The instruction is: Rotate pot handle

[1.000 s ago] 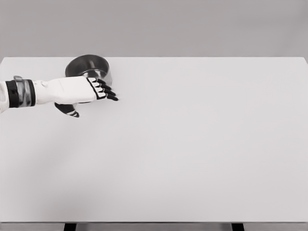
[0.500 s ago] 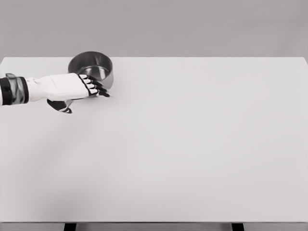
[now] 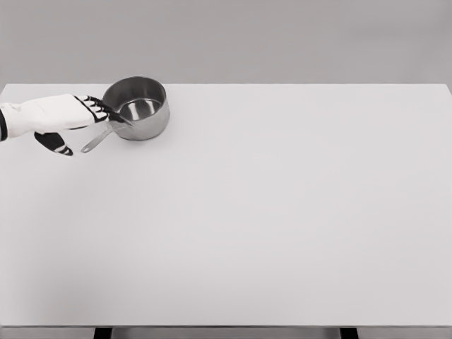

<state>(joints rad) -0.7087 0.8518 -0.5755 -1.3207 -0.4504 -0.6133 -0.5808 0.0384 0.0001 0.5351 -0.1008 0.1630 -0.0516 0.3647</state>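
A small steel pot [image 3: 139, 107] stands upright near the table's far left edge. Its thin metal handle [image 3: 99, 140] points toward the lower left. My left hand [image 3: 78, 120] comes in from the left edge and sits just left of the pot. Its black fingertips [image 3: 106, 113] lie over the base of the handle, close to the pot's wall. The thumb [image 3: 56, 145] hangs below, apart from the handle. The fingers look relaxed and do not wrap around anything. The right arm is out of view.
The white table [image 3: 282, 212] stretches wide to the right and toward me. Its far edge runs just behind the pot. A grey wall fills the background.
My left hand has pulled back to the left and slightly up. The handle it was covering is now uncovered. The pot has shifted slightly to the right.
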